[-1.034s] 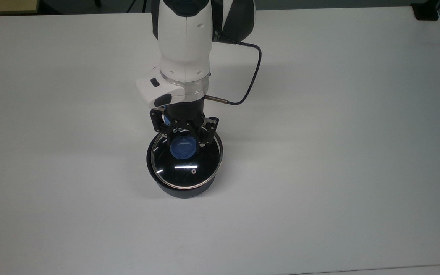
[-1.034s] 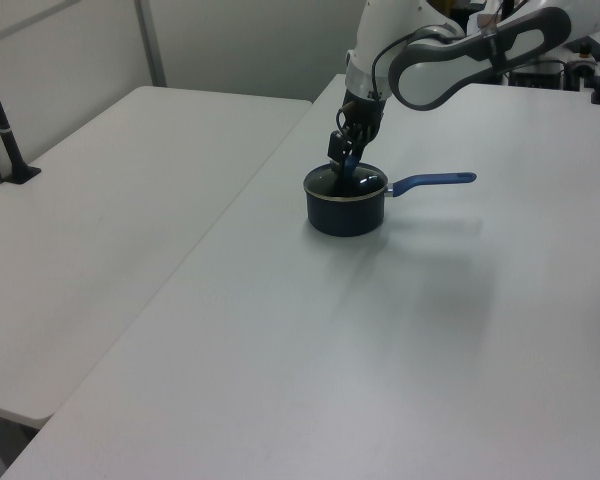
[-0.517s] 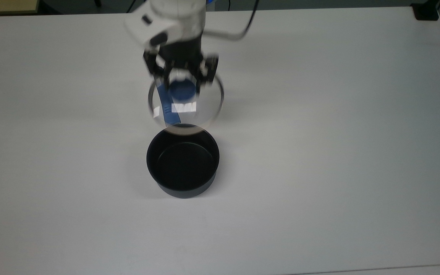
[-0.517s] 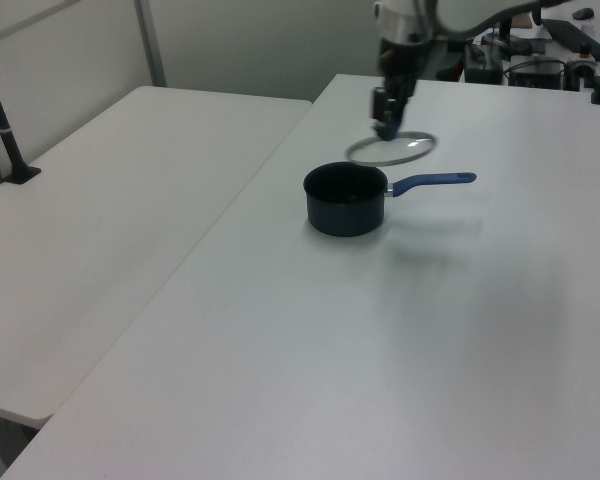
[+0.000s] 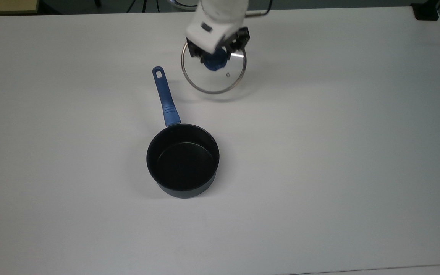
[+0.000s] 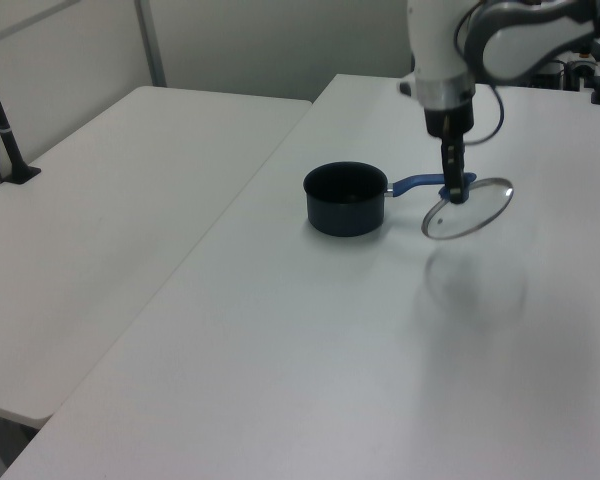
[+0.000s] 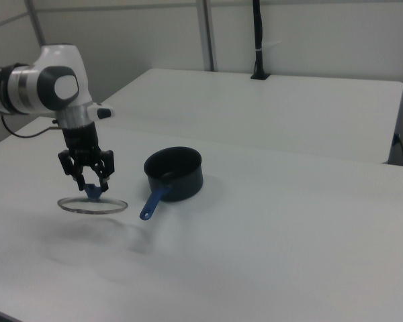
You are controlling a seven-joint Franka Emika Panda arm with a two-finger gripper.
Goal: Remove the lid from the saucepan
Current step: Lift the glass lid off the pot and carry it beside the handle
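We see the saucepan standing uncovered on the white counter, black inside showing, its blue handle pointing away from the pot toward the top view's upper left. The lid is off the saucepan and hangs in the air above the counter, beyond the handle's end and apart from it, a faint shadow beneath. The pincer is clenched on the lid's blue knob. In the left view the lid tilts, just beside the handle's end.

open saucepan mid-table, handle jutting toward held lid
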